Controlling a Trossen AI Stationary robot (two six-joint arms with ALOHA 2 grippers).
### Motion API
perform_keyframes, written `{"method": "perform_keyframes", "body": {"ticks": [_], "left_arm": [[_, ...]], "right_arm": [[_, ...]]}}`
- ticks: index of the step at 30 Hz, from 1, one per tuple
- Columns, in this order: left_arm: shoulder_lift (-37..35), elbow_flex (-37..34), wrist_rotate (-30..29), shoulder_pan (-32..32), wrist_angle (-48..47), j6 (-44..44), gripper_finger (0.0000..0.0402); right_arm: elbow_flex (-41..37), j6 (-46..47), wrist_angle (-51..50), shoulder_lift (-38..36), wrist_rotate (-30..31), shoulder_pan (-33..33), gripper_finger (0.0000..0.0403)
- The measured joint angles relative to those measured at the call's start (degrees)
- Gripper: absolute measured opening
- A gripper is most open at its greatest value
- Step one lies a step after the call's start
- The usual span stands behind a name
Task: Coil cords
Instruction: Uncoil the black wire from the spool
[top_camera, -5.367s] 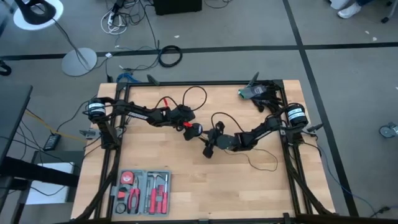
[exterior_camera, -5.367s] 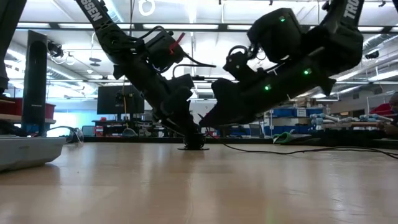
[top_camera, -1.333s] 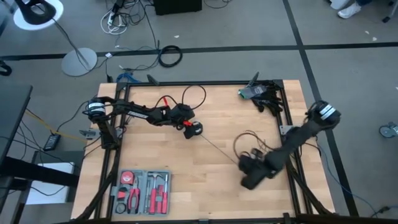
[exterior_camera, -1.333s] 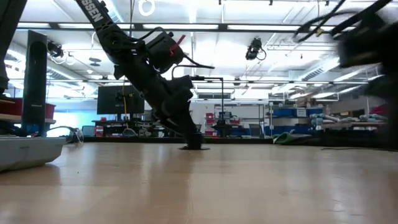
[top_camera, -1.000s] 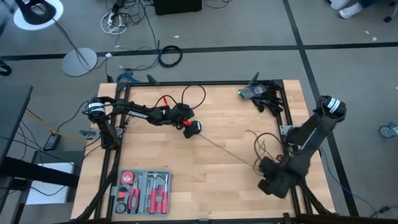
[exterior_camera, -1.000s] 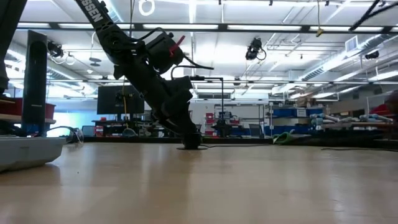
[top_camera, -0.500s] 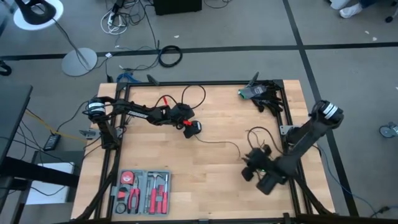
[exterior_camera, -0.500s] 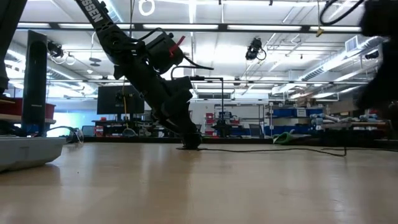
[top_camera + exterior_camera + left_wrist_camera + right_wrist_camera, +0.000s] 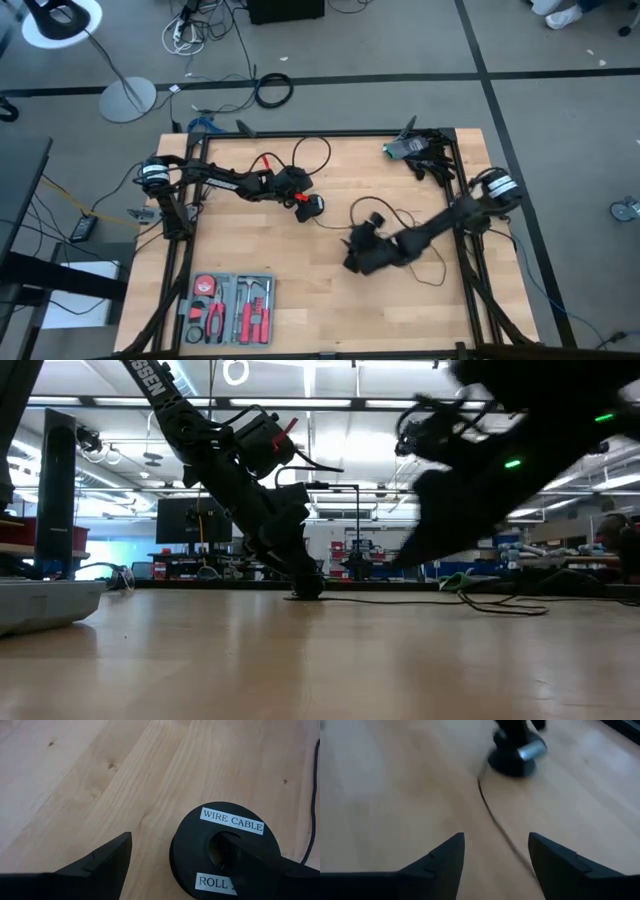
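Note:
The round black puck (image 9: pixel 313 206), labelled "WIRE CABLE ROLL" (image 9: pixel 225 850), lies flat on the table left of centre. My left gripper (image 9: pixel 308 204) is open over it (image 9: pixel 175 840). The thin black cord (image 9: pixel 338 226) runs from the puck toward the table's right and lies in loose loops (image 9: pixel 425 268). My right gripper (image 9: pixel 352 255) is open and empty near the table's middle. It points at the puck (image 9: pixel 514 756), and the cord (image 9: pixel 490 812) lies on the wood between its fingers (image 9: pixel 495 840). My left gripper has one finger (image 9: pixel 250 855) down in the puck's centre hole (image 9: pixel 220 851). The other finger (image 9: pixel 107 857) stands outside the rim, apart from it. The fingers come slanting down from the table's left. The puck lies flat on the table.
An open tool case (image 9: pixel 232 305) lies at the near left. A greenish object (image 9: pixel 405 150) sits at the far right corner. Red clips (image 9: pixel 266 161) and a black wire loop (image 9: pixel 312 152) are attached to my left arm. Black frame rails (image 9: pixel 465 270) run along the table's sides.
My right gripper has swung from the near right corner toward the table's middle and the puck. The cord, drawn taut between puck and gripper a second ago, now lies slack in loops on the table. The puck has stayed where it was.

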Motion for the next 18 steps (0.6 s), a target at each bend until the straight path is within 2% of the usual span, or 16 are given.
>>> {"method": "perform_keyframes", "body": {"ticks": [6, 10, 13, 15, 18], "left_arm": [[0.00, 0.00, 0.01, 0.00, 0.00, 0.00, 0.0300], [0.00, 0.00, -0.01, 0.00, 0.01, 0.00, 0.0300], [0.00, 0.00, -0.01, 0.00, 0.02, 0.00, 0.0300], [0.00, 0.00, -0.01, 0.00, 0.09, 0.00, 0.0300], [0.00, 0.00, -0.01, 0.00, 0.31, 0.00, 0.0300]], "right_arm": [[0.00, -14.54, 22.23, 6.08, -5.88, -9.80, 0.0216], [0.03, -17.27, 32.40, 10.24, -18.33, -14.97, 0.0208], [0.63, -17.47, 34.46, 13.62, -26.80, -17.43, 0.0200], [2.18, -18.27, 35.10, 15.26, -27.77, -18.11, 0.0192], [4.33, -21.32, 34.83, 17.37, -24.47, -18.05, 0.0165]]}}
